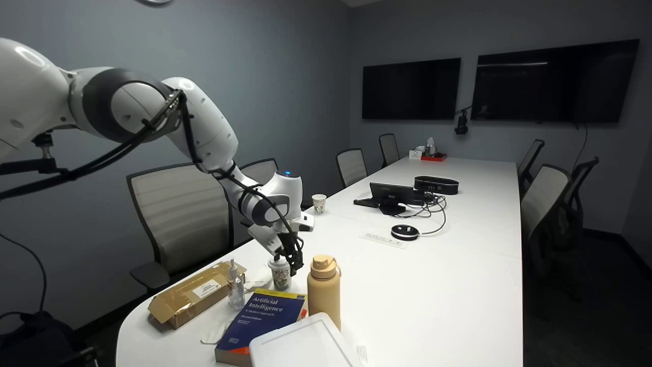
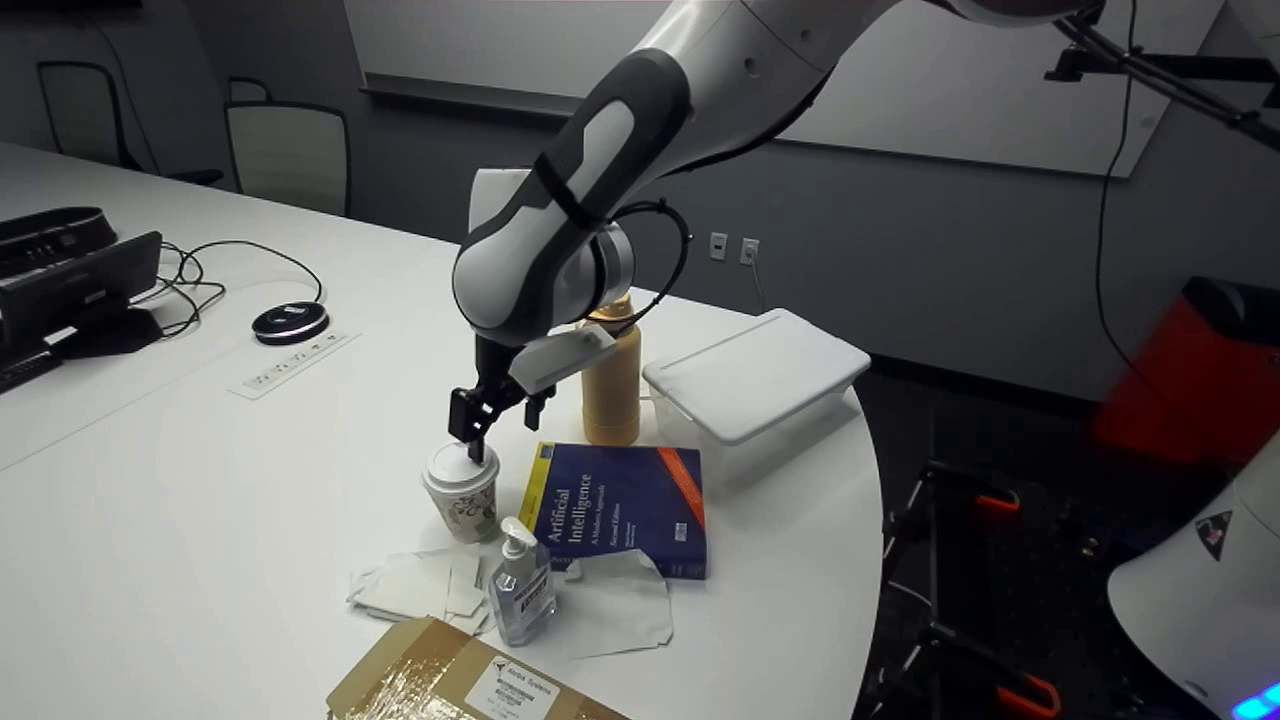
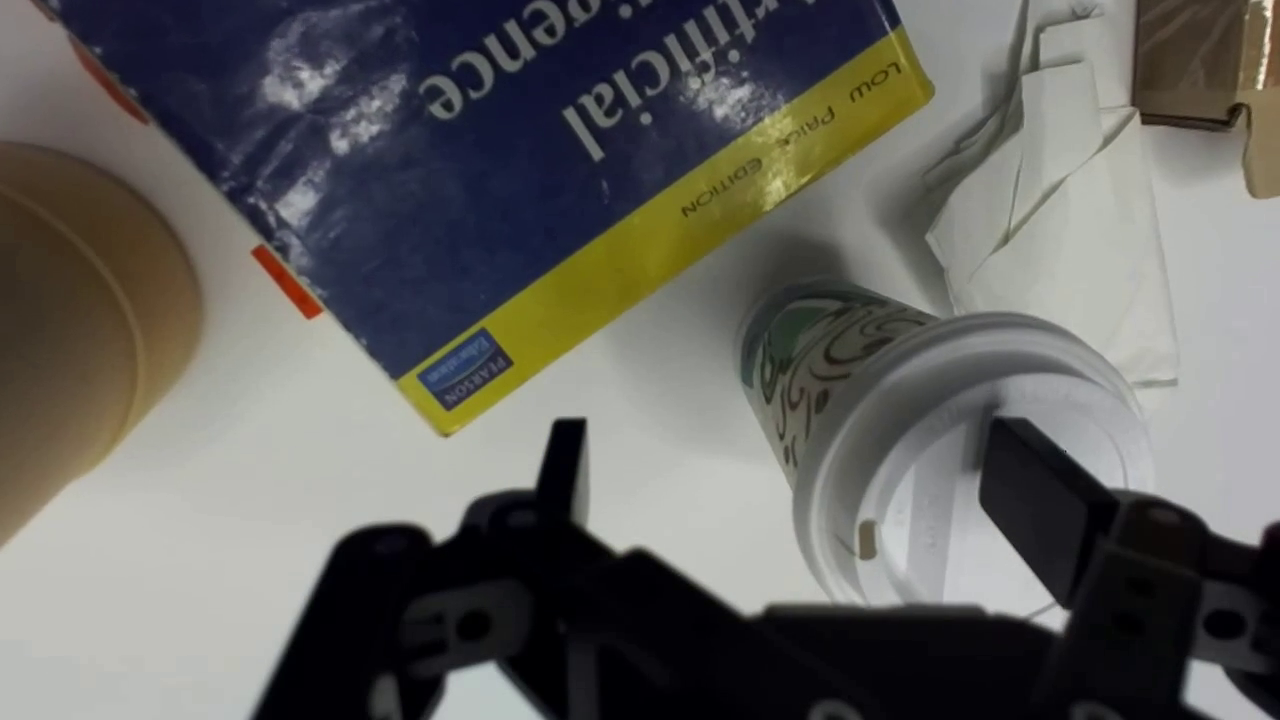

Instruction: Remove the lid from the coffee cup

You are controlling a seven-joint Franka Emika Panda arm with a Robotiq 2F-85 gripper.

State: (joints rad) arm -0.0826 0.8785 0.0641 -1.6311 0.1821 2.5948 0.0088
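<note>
The coffee cup stands upright on the table in both exterior views, and its patterned side shows in the wrist view. The white lid sits on its rim; in the wrist view the lid shows a small sip hole. My gripper is open with nothing between its fingers. One finger is over the lid's top; I cannot tell if it touches. The other finger is beside the cup, on the book and bottle side. The gripper also shows in both exterior views.
A tan bottle and a blue book stand close to the cup. Napkins, a sanitizer bottle and a cardboard box lie nearby. A lidded plastic bin is beyond the book. Another cup stands farther off.
</note>
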